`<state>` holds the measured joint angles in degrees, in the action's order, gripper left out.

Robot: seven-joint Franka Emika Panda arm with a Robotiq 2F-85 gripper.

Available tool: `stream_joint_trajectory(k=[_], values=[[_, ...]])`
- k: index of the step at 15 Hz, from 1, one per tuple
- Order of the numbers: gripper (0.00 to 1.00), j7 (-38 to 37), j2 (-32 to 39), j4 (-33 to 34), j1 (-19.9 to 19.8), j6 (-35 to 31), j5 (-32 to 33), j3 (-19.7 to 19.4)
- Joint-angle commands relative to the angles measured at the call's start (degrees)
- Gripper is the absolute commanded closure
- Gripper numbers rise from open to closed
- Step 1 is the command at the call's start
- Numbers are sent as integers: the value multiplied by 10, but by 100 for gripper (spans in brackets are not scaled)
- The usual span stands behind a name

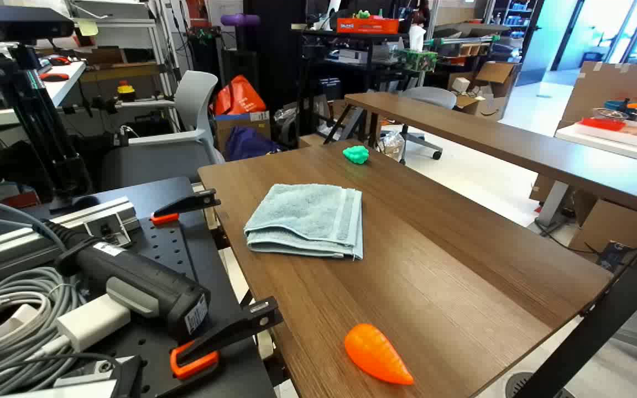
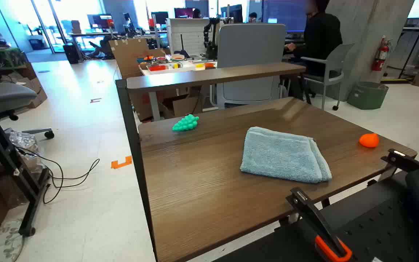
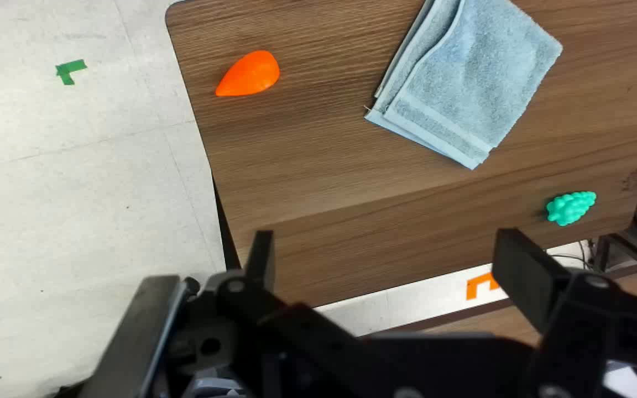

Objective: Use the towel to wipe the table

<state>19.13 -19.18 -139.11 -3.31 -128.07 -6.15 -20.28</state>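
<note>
Nearest in the wrist view, the claw (image 3: 386,251) has its jaws wide apart, the brown wood-grain surface (image 3: 324,149) showing past them. In an exterior view, a black perforated bench (image 1: 172,237) stands in front, a black-and-orange clamp (image 1: 241,327) at its edge. An orange carrot-like toy (image 1: 376,354) lies on the near end of the surface. Farther in, the pale blue-grey towel (image 1: 304,213) rests on the surface, folded, its layers slightly parted along the near edge, well apart from the carrot-like toy. Past it sits a green grape-like toy (image 1: 356,155), near the far end. Across a gap runs a long wooden desk (image 1: 484,132).
</note>
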Motion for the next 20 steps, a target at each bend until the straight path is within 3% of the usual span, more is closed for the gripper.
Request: stream_joint_trajectory(k=[1, 14, 16, 18, 20], values=[[0, 6, 2, 1, -18, 2, -8, 17], [0, 6, 2, 1, -18, 2, -8, 17], [0, 7, 9, 3, -9, -3, -32, 17], [0, -17, 26, -9, 0, -37, -57, 36], [0, -58, 49, -27, -2, -65, -25, 75]])
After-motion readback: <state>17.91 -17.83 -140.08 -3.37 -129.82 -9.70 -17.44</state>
